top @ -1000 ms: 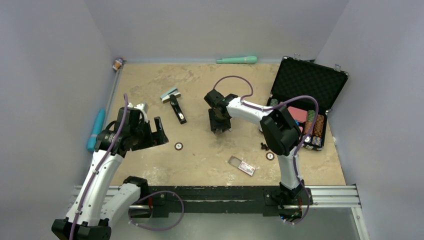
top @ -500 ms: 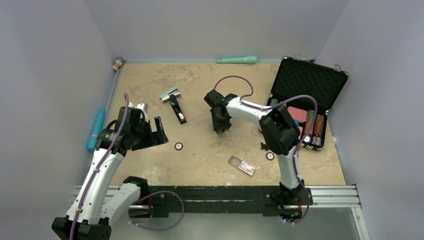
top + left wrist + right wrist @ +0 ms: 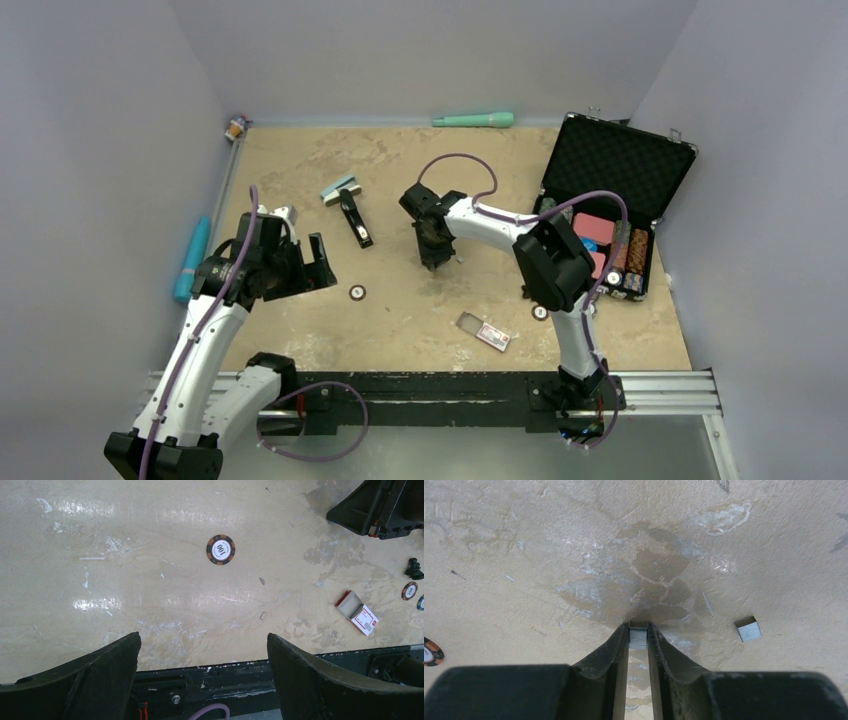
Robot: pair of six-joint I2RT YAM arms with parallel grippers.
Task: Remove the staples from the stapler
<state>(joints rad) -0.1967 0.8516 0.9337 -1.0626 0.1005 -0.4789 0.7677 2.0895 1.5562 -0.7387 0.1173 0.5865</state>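
**Staples: one strip gripped, one block loose**

Top view: we list an open black case (image 3: 612, 160), foam-lined, with rows of round chips (image 3: 628, 258) in its tray, to the right of the right gripper (image 3: 437, 258). The black stapler (image 3: 356, 218) lies between that gripper and the left gripper (image 3: 312, 262).

Left wrist: jaws spread wide, holding nothing. A round poker chip (image 3: 220, 549) lies beyond them, and a small red-and-white box (image 3: 357, 612) off to their right, contents unclear.

Right wrist: jaws nearly closed, clamping the silvery, ridged staples (image 3: 638, 636) at the tips. A square staple block (image 3: 749, 630) lies just right of them on the mottled table (image 3: 524, 555).
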